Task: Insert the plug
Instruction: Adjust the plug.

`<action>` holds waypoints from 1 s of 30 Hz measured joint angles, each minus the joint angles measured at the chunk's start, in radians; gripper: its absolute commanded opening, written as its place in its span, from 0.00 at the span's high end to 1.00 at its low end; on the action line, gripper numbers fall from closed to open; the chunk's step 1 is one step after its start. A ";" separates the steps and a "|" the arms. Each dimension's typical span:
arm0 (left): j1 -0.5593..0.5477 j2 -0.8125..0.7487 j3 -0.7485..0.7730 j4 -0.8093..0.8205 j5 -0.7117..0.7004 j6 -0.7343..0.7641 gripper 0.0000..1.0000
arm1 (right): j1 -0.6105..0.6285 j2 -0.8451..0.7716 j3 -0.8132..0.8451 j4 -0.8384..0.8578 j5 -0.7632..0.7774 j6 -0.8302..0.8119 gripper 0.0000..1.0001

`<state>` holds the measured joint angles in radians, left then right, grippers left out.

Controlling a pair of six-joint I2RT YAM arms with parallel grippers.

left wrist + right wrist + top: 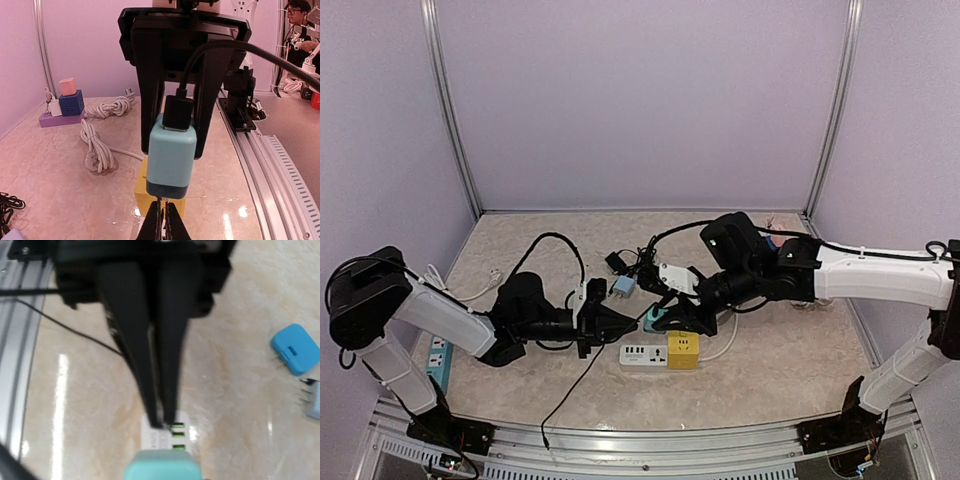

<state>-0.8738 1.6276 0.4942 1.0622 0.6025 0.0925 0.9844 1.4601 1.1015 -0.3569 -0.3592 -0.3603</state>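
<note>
Lilac walls [650, 100] enclose a marble-patterned table [790, 370], seen from above. A white power strip [642, 354] lies at 6 o'clock from the table's middle, with a yellow socket cube [683, 349] at its 3 o'clock end. The left gripper [175, 151] is extended towards the strip from 9 o'clock. In the left wrist view the right gripper's two fingers are closed against the sides of a pale teal adapter [171, 157], which is held upright. A black cable [280, 57] is plugged into the adapter's top and is led off towards 2 o'clock. The adapter's lower end is seen directly over the yellow socket cube; whether its prongs are seated cannot be told. The right gripper [164, 421] is extended from 3 o'clock, its fingers closed on the teal adapter. In the right wrist view the left gripper's tips point at the strip's end with the green ports, just at 12 o'clock of the teal adapter. A blue plug [295, 347] lies on the table at 3 o'clock of those fingers, and a paler plug [313, 405] is cut off by the frame edge at its 5 o'clock. In the left wrist view, at 9 o'clock, a purple strip [45, 120] carries a dark blue cube [71, 102] and a pink cube [67, 86], with a coiled white cord [97, 147] beside it.
</note>
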 measured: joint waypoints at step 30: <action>-0.025 -0.156 0.027 -0.234 -0.091 0.075 0.32 | -0.056 -0.002 0.141 -0.063 0.029 0.135 1.00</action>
<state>-0.8986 1.4712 0.5209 0.8284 0.5117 0.1673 0.9279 1.4582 1.2423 -0.4198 -0.3298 -0.2253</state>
